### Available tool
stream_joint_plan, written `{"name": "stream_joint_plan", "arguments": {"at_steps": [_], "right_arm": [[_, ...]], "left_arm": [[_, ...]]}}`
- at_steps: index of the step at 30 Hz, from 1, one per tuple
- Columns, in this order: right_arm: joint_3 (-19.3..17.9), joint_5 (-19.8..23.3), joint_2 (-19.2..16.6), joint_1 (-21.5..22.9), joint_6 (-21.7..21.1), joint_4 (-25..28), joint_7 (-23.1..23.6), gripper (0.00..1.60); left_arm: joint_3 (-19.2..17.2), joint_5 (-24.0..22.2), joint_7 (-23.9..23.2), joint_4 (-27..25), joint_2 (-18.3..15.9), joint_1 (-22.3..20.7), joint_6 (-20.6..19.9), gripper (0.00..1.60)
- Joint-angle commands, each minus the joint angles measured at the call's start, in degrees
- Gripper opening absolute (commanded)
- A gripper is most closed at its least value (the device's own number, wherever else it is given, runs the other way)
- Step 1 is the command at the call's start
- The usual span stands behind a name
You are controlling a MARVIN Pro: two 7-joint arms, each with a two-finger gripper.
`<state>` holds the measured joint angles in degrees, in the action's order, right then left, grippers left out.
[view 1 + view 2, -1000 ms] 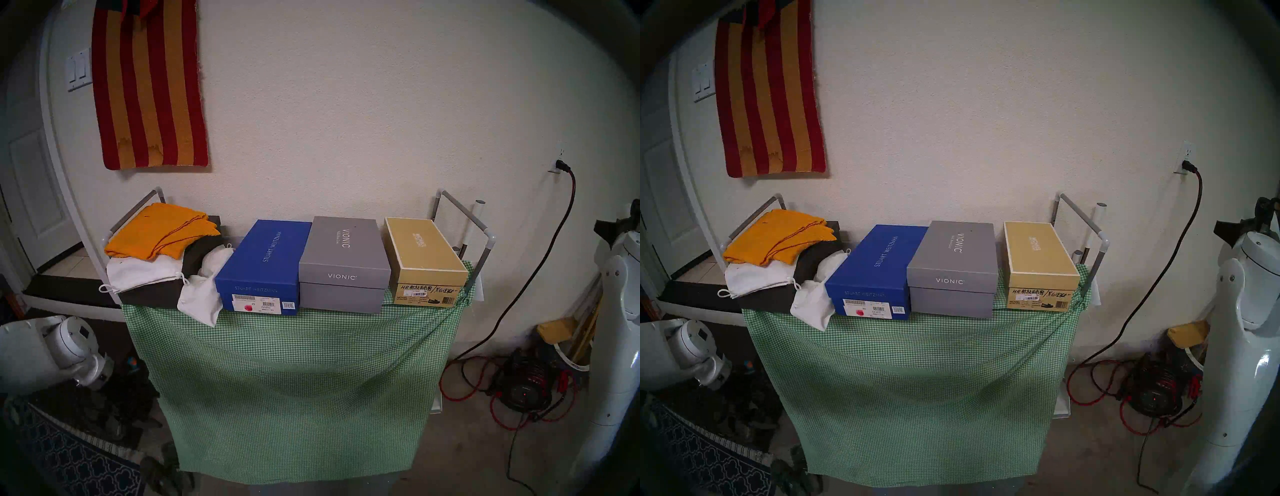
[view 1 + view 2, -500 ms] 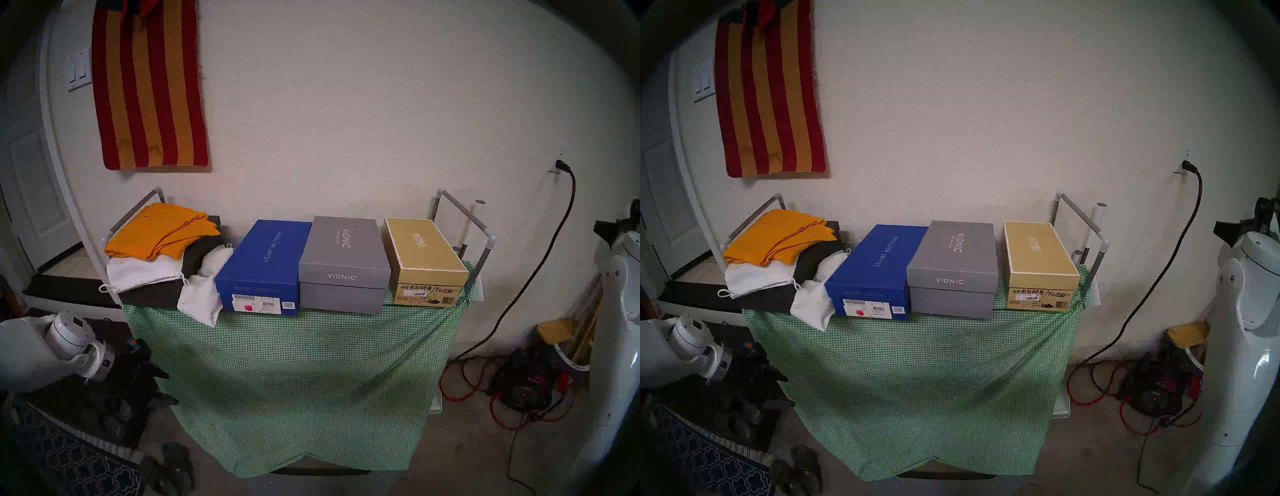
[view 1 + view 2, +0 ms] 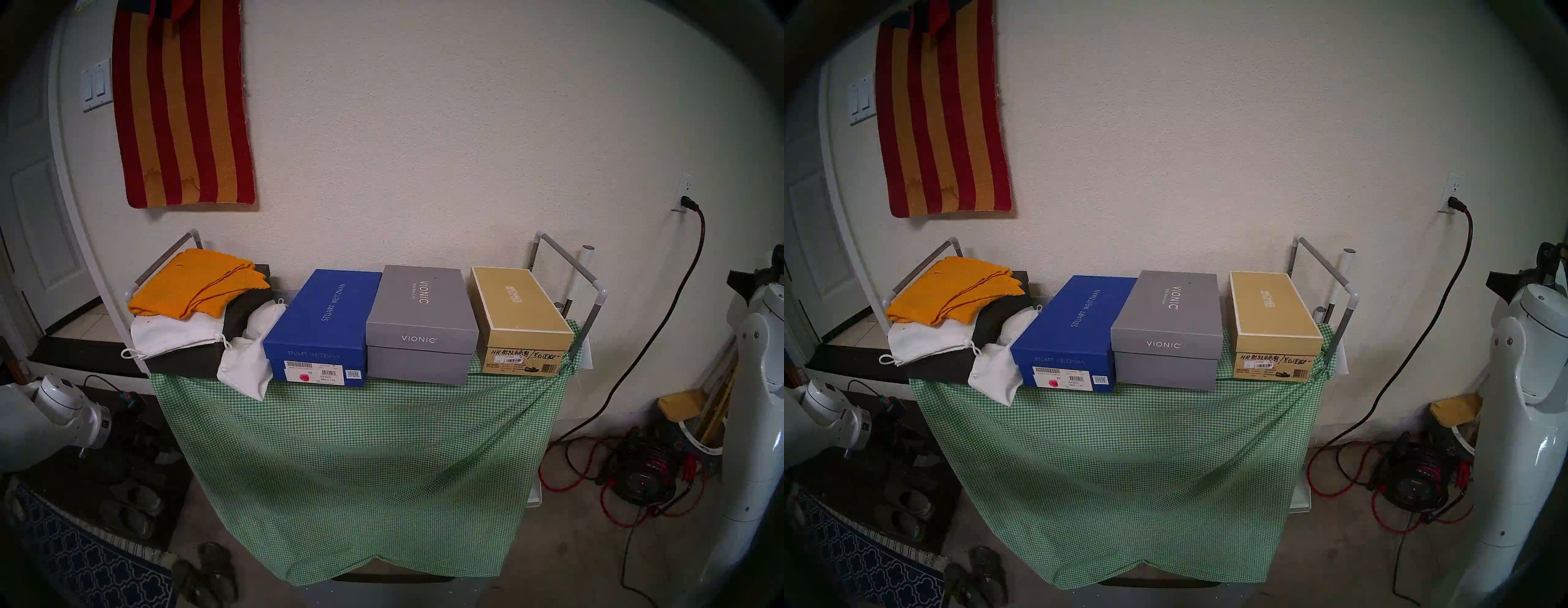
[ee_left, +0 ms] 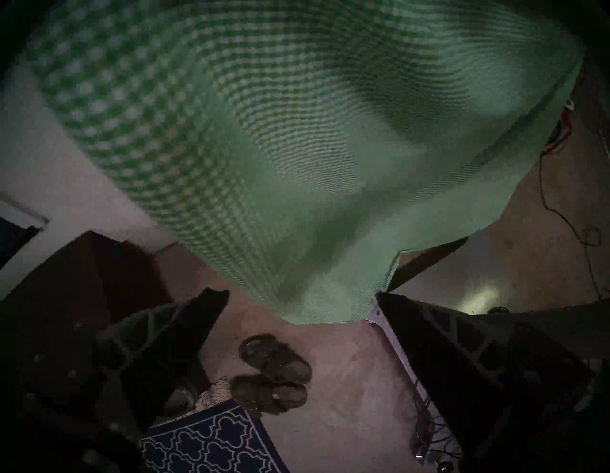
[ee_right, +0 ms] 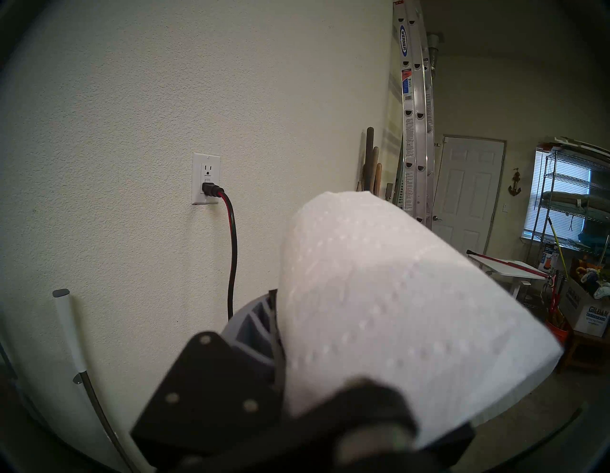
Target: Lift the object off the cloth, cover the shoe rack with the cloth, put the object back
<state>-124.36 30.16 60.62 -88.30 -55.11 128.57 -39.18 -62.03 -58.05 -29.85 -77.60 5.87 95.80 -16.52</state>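
The green-and-white gingham cloth (image 3: pixel 360 458) hangs down the front of the shoe rack (image 3: pixel 596 299); its top edge lies under the boxes on the top shelf. It fills the upper left wrist view (image 4: pixel 297 148). My left gripper (image 4: pixel 302 293) is open and empty, low beside the cloth's left edge, well above its hem. In the head view it is a dark shape (image 3: pixel 144 441). My right gripper (image 5: pixel 330 346) is shut on the white tissue roll (image 5: pixel 379 280) and holds it up at the far right, near the wall outlet. The roll does not show in the head views.
Blue (image 3: pixel 326 327), grey (image 3: pixel 420 322) and tan (image 3: pixel 517 314) shoe boxes stand on the rack's top, with an orange-yellow cloth (image 3: pixel 199 284) and white drawstring bags (image 3: pixel 246 369). Sandals (image 3: pixel 208 569), a blue rug (image 3: pixel 93 564) and a red cable reel (image 3: pixel 640 475) lie on the floor.
My left arm reached in to the cloth's lower left edge, then drew back left and up, open. The cloth's left edge and hem shifted right and the hem now dips unevenly. The right arm stayed still.
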Motion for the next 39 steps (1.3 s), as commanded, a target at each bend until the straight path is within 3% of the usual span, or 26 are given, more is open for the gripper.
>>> {"name": "stream_joint_plan", "arguments": {"at_steps": [1,7,23,32,39], "right_arm": [[-0.1,0.0,-0.3,-0.1,0.1,0.1,-0.2,0.0],[-0.1,0.4,-0.4,-0.2,0.1,0.1,-0.5,0.0],[0.0,1.2,-0.6,-0.3,0.1,0.1,-1.3,0.0],[0.2,1.8,-0.9,-0.3,0.1,0.3,-1.6,0.0],[2.3,3.6,-1.1,0.1,0.1,3.4,-0.4,0.0]], "left_arm": [[-1.3,-1.8,3.9,3.7,-0.1,1.3,0.4,1.6],[-3.1,-3.4,8.3,8.6,-0.1,1.1,1.5,1.6],[-12.9,-6.3,20.8,20.0,0.0,-3.4,9.3,1.6],[-14.4,-9.7,25.3,23.5,0.0,-2.2,12.7,1.6],[-15.0,-11.4,27.3,24.4,0.6,-1.6,15.0,1.6]]}}
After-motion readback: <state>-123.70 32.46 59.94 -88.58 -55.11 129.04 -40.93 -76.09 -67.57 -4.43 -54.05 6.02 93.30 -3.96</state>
